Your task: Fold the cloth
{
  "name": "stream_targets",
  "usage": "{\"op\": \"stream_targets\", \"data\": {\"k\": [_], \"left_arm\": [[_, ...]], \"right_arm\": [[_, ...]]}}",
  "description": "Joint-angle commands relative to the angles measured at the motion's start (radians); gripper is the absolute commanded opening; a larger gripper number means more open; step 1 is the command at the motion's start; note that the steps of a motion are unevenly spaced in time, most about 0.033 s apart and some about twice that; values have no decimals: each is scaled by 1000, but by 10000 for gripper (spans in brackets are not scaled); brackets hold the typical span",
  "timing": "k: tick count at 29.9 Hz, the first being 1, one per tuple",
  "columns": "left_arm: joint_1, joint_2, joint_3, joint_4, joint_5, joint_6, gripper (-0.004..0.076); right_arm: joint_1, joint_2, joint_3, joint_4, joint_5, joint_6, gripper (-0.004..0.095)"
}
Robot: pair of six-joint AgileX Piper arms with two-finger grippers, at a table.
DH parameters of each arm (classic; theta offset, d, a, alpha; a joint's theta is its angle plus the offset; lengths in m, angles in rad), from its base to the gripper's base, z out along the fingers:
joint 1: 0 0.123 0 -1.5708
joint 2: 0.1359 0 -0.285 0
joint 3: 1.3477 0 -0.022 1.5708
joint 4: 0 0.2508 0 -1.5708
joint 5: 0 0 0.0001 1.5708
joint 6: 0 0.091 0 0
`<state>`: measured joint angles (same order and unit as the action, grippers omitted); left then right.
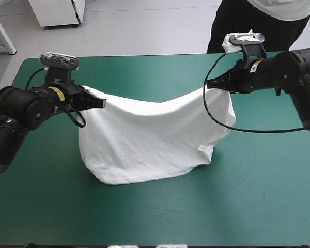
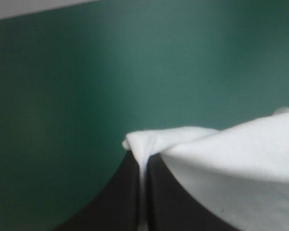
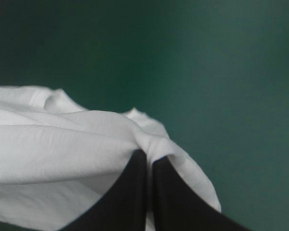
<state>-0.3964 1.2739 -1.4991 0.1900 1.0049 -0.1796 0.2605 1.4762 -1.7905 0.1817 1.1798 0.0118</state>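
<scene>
While the left jaws and right jaws each clamp a top corner, the T-shirt (image 1: 150, 139) hangs slung between them, its lower part on the teal-green surface (image 1: 248, 206).
Soft and light, it will likely sag; corners give the best hold.

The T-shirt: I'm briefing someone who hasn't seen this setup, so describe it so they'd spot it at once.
Start at the teal-green table that fills the high view. Near its middle, between the left gripper and the right gripper, hangs the T-shirt. It is the only white cloth there, sagging, each upper corner pinched by black fingers.
</scene>
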Motion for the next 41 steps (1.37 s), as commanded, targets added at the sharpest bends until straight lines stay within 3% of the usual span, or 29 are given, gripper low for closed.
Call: {"op": "stream_targets", "data": {"k": [1,12,19,24,33,36,41], "left_arm": [[1,-53,-127,-4,-33,23,-10],[1,-63,-334,-119,-44,78,-10],[1,-10,-336,-115,-62,68,-10],[1,83,-364,-113,-148,68,-10],[79,318,-575,-162,-235,78,-10],[125,391,-668,-285,-244,141,-10],[143,445,-710,-348,-262,180,-10]], "right_arm": [[1,-70,-88,36,-47,-4,-17],[1,-100,-249,92,-69,-12,-17],[1,-88,-247,92,-164,-12,-17],[1,-52,-247,81,-247,-12,-17],[-49,104,-277,61,-434,-12,-17],[-96,186,-386,97,-439,-44,-17],[-142,338,-605,172,-339,-79,-17]]}}
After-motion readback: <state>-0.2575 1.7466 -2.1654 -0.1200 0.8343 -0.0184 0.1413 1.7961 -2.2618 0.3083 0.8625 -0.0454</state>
